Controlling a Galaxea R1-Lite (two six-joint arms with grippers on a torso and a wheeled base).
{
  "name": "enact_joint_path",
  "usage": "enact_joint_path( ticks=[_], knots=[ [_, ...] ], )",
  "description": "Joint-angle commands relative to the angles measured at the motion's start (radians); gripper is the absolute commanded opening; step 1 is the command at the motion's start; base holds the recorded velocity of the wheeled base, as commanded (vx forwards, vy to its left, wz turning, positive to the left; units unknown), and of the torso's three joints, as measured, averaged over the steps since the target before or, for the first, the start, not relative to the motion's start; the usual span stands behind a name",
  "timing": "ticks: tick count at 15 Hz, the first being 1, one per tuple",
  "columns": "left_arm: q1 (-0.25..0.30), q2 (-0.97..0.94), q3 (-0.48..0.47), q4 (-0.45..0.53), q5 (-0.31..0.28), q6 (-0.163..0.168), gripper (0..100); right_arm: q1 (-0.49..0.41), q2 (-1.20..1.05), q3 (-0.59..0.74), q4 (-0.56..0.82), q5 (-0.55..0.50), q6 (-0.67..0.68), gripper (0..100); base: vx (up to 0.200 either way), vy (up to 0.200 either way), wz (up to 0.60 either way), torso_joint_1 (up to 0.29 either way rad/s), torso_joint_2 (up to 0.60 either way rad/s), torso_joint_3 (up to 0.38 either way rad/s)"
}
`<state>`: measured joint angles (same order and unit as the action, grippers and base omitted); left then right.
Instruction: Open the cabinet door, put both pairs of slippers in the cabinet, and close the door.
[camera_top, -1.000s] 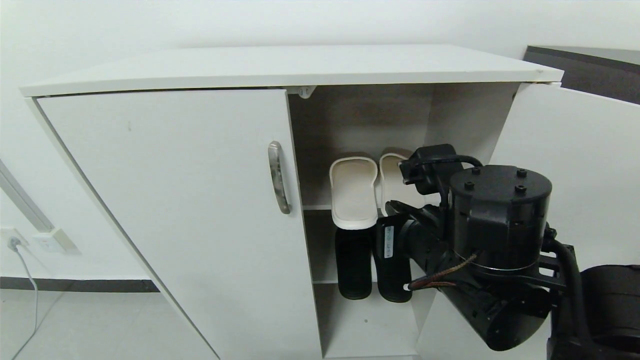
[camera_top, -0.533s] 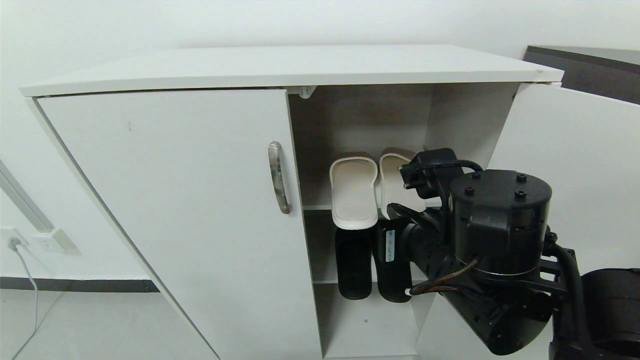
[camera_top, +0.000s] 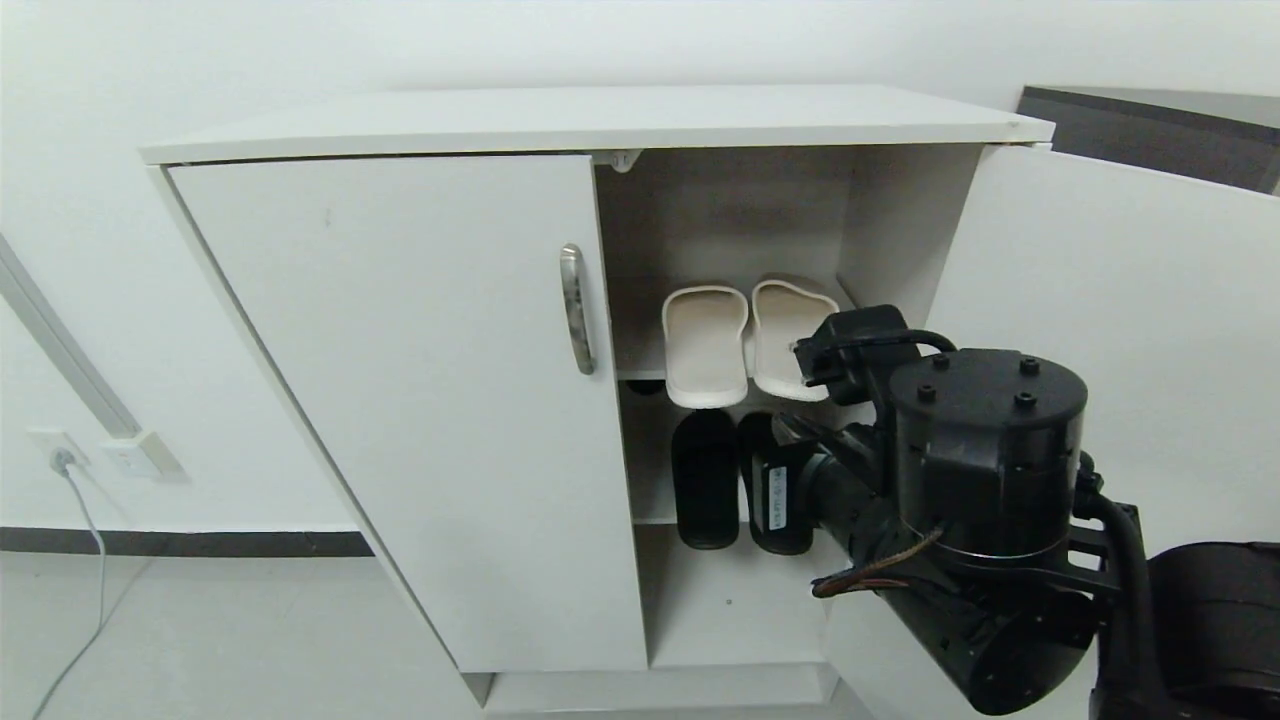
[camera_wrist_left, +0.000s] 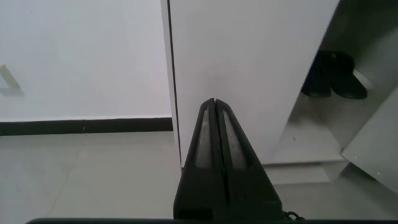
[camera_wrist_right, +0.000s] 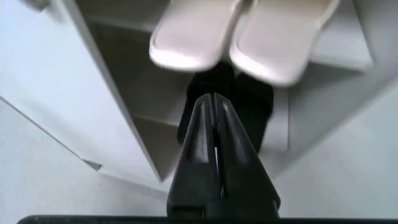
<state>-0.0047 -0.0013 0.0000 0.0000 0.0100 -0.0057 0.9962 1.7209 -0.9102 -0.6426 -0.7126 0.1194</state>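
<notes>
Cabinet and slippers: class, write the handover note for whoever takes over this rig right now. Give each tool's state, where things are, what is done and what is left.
Left tool: shut, empty, facing the closed left door.
Right tool: shut, empty, in front of the open compartment, near the slippers.
White slippers: on the upper shelf, ends sticking out over its edge.
Black slippers: on the shelf just below them.
Right door: swung open.
Done: door opened, both pairs inside the cabinet.
Left: close the right door.
</notes>
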Motion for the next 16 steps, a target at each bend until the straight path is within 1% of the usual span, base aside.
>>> enact_joint_path(
  ticks=[1,11,14,16],
  knots=[
    [0.0,0.001,0.0,0.0,0.001,0.0,0,0.001,0.006,0.005,0.0,0.001,0.0,0,-0.2,0.0,0.0,0.002,0.01,-0.002],
    [0.0,0.001,0.0,0.0,0.001,0.0,0,-0.001,0.005,0.025,-0.003,0.002,0.005,0,-0.2,0.0,0.0,0.0,0.0,0.004],
    [0.0,0.001,0.0,0.0,0.001,0.0,0,-0.013,0.008,0.044,-0.032,0.015,-0.006,0,-0.2,0.0,0.0,0.005,0.0,-0.001],
    [0.0,0.001,0.0,0.0,0.001,0.0,0,-0.016,0.008,0.045,-0.034,0.016,-0.006,0,0.0,0.0,0.0,0.0,0.0,0.0]
  ],
)
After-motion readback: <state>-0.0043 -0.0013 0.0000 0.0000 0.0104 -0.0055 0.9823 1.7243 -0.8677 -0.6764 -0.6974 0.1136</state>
